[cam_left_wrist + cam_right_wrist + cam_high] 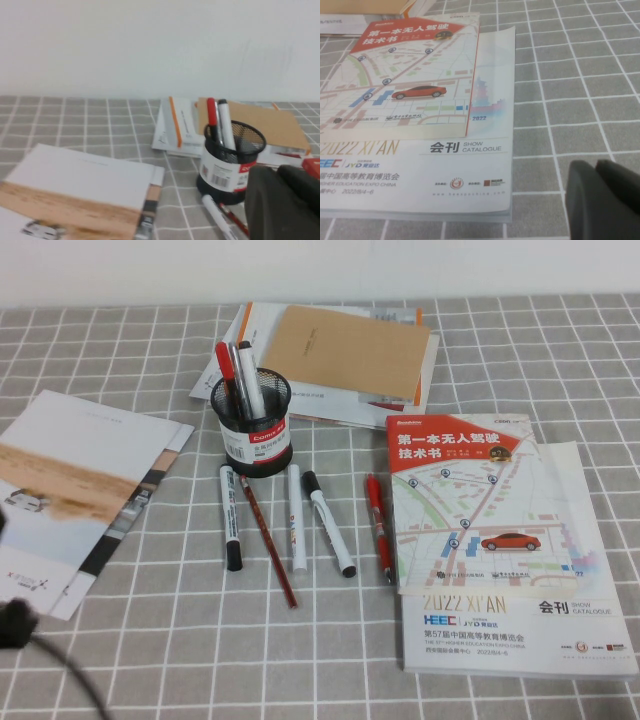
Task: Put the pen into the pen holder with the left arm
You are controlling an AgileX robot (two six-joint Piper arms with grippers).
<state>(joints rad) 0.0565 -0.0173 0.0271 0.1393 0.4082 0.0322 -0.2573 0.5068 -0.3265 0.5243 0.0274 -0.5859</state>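
1. Nearest, left gripper (281,197) at the near left, pinched together on nothing; right gripper (602,200) beside catalogue (420,150), also closed on nothing.
2. Farther, pen (227,368) upright inside pen holder (252,430): probably light, stiff, slick; best pinched mid-barrel.

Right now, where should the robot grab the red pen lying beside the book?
Mid-barrel of the red pen, from above, jaws across it: it lies flat, close beside the book. Left gripper, shut, hangs at the near left; right gripper beside the catalogue.
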